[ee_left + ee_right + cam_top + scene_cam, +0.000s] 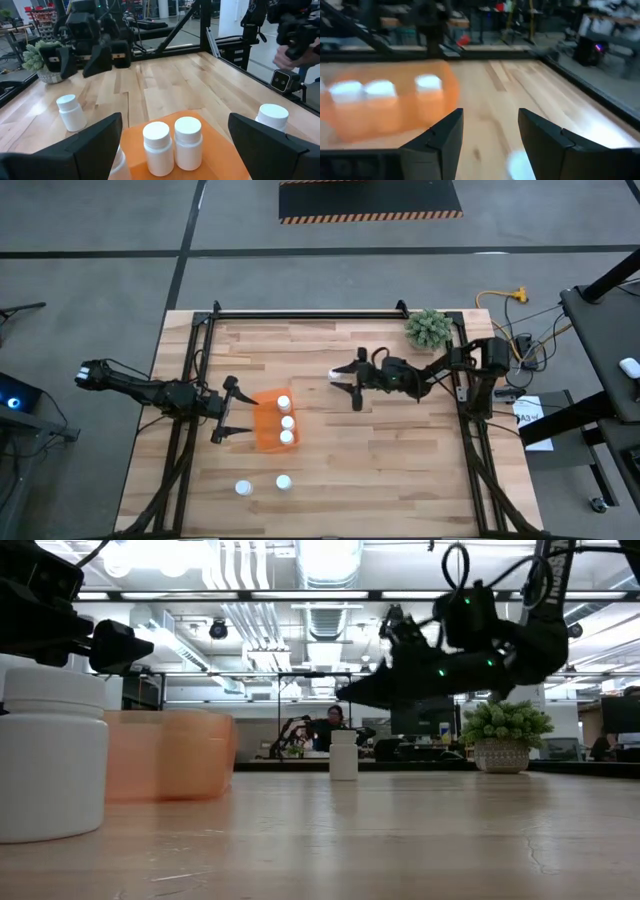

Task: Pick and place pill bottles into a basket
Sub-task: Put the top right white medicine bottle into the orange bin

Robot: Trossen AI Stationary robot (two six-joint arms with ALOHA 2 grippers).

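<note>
High view, basket: the orange basket (pixel 268 425) sits on the wooden table (pixel 330 490) and serves as my landmark; three pill bottles (pixel 286 421) stand in a row along its right side.
High view, loose bottles: two more stand below the basket toward the near edge, one (pixel 243 487) to the left, one (pixel 284 481) to the right; a sixth (pixel 334 374) lies up and right of the basket.
High view, left gripper: the left gripper (pixel 228 409) waits just left of the basket, jaws spread wide, nothing in them.
High view, right gripper: the right gripper (pixel 352 385) is up and right of the basket, above that sixth bottle, jaws parted and empty (not gripping yet, as far as I can see).
High view, plant: a green plant (pixel 428 328) stands farther right, well clear of the basket.
Low view: the far bottle (pixel 343 754) stands upright on the table, right of the basket (pixel 165 753), with the right gripper hanging above it.
Left wrist view: two bottles (pixel 172 144) show white screw caps on stubby white bodies, standing upright in the basket.
Right wrist view: the sixth bottle's cap (pixel 519 164) shows blurred between the dark fingers (pixel 442 137), the basket beyond.
Handling: probably light, rigid, smooth plastic that tips easily; I'd take it across the body just under the cap.
</note>
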